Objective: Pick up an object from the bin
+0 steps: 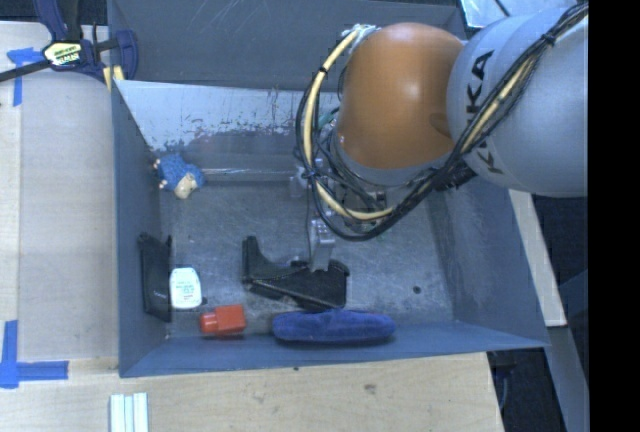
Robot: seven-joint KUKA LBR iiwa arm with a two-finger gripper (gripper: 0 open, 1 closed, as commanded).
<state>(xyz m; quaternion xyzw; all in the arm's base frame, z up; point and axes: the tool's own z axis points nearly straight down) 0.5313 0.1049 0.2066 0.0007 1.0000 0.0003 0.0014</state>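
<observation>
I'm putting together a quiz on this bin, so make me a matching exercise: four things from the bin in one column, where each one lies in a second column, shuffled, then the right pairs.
Things
1. blue oblong thing
2. small orange block
3. small blue toy
4. black angular thing

Places
A. middle of the floor, right under the gripper
B. upper left of the floor, near the back wall
C. along the bottom wall, about its middle
D. by the bottom wall, left part

Pairs: 1-C, 2-D, 3-B, 4-A
</observation>
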